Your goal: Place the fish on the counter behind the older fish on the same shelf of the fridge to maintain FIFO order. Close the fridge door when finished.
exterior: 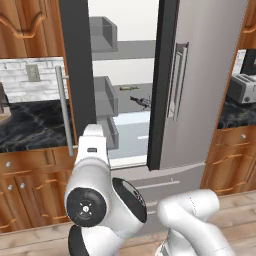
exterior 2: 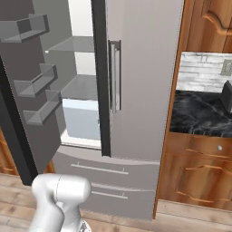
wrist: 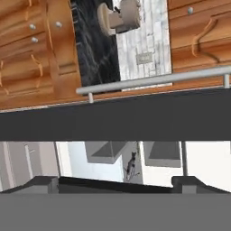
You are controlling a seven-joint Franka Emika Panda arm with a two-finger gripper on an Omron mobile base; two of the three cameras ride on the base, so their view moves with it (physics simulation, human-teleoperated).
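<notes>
The fridge (exterior: 200,85) stands with its left door (exterior: 77,65) swung open and its right door shut. On the flat grey shelf (exterior: 125,96) a slender grey-green fish (exterior: 129,88) lies at the back. A darker fish (exterior: 141,102) lies in front of it, nearer the opening. In the hand view my gripper (wrist: 117,185) is open with nothing between its fingertips (wrist: 43,184). It faces the dark edge of the open door (wrist: 113,119) from close by, and past that edge one fish (wrist: 131,166) shows inside the fridge. The black marble counter (exterior: 30,125) runs to the left of the fridge.
The open door's bar handle (exterior: 62,107) and its grey bins (exterior 2: 38,79) jut out on the left. A beige appliance (wrist: 119,18) stands on the left counter and a toaster (exterior: 242,87) on the right one. Two steel drawers (exterior 2: 99,174) sit under the fridge doors.
</notes>
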